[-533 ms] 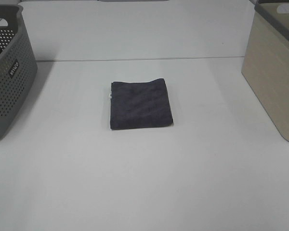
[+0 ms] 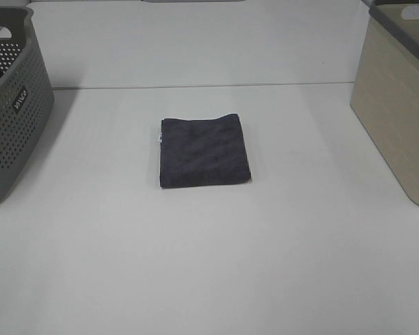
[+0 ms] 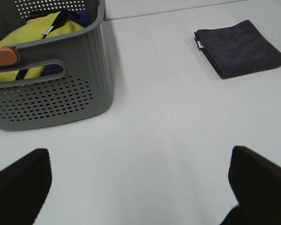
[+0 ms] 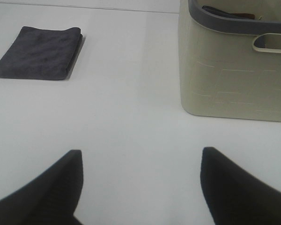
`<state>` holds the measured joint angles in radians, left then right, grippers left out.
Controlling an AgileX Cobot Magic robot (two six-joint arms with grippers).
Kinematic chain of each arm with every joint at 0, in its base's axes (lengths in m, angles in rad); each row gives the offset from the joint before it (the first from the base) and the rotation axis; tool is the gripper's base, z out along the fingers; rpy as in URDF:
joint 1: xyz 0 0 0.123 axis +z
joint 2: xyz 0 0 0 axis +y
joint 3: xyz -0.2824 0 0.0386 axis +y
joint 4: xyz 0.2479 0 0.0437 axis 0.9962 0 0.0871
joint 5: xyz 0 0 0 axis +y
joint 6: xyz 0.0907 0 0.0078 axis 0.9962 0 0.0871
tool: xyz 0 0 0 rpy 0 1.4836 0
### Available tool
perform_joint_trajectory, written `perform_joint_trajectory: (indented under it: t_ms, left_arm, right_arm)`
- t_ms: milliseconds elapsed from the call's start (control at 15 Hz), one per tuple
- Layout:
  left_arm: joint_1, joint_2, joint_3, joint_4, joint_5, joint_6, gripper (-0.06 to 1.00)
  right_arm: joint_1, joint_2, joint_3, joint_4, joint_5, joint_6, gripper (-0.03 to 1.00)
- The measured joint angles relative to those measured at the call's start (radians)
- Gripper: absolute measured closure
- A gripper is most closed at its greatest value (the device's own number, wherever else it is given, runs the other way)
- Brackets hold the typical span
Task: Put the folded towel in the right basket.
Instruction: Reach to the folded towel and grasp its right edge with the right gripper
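The dark grey folded cloth towel (image 2: 204, 152) lies flat on the white table (image 2: 209, 272), well apart from the beige plastic basket with grey rim (image 2: 398, 118); I read the left gripper (image 3: 140, 176) and right gripper (image 4: 140, 161) as spread wide, holding nothing; risk, in my judgement: a shallow pinch takes only the top layer and the towel unfolds; a low carry strikes that basket's rim.

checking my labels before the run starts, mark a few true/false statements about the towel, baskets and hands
1. The folded towel lies flat on the table between the baskets. True.
2. The right hand holds the towel. False: it is open, empty, apart from it.
3. The grey basket is empty. False: it holds yellow cloth.
4. The beige basket stands on the right. True.
5. The left hand is open. True.
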<state>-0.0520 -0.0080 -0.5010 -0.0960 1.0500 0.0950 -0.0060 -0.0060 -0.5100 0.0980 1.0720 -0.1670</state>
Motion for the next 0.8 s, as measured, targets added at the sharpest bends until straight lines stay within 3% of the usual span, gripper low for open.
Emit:
perform_joint_trajectory:
  t_ms: [800]
  left_arm:
    - [0.0,0.0,0.0,0.0,0.0,0.0,-0.03]
  right_arm:
    - [0.0,0.0,0.0,0.0,0.0,0.0,0.29]
